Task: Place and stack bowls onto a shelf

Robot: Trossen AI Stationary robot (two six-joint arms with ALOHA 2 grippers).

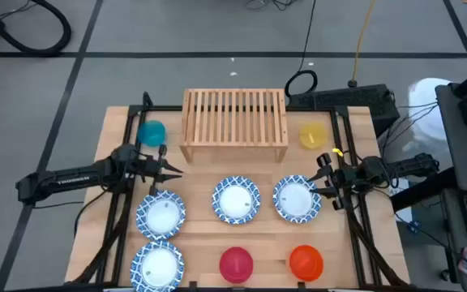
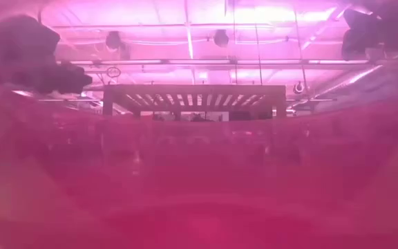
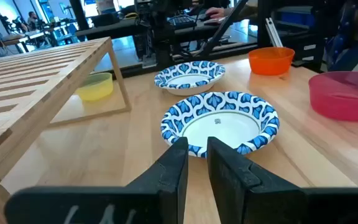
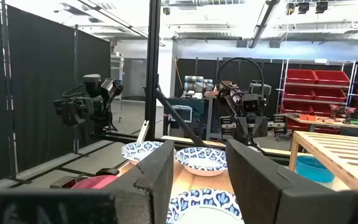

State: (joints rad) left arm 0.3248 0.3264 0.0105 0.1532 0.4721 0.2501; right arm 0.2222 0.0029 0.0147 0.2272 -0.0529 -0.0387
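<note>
The light wood shelf stands on its side legs at the table's far middle. A teal bowl sits to its left and a yellow bowl to its right. Several blue-rimmed dishes rest on the tabletop: two at the left, one in the middle, one at the right. A red bowl and an orange bowl sit at the near edge. My left gripper hovers just beyond the left dishes, open by a narrow gap. My right gripper hovers by the right dish, open.
Black frame rails run along the table's left and right sides under each arm. The red bowl stands right against the low camera and tints that view; the shelf shows through it. Bare tabletop lies between the shelf and the dish row.
</note>
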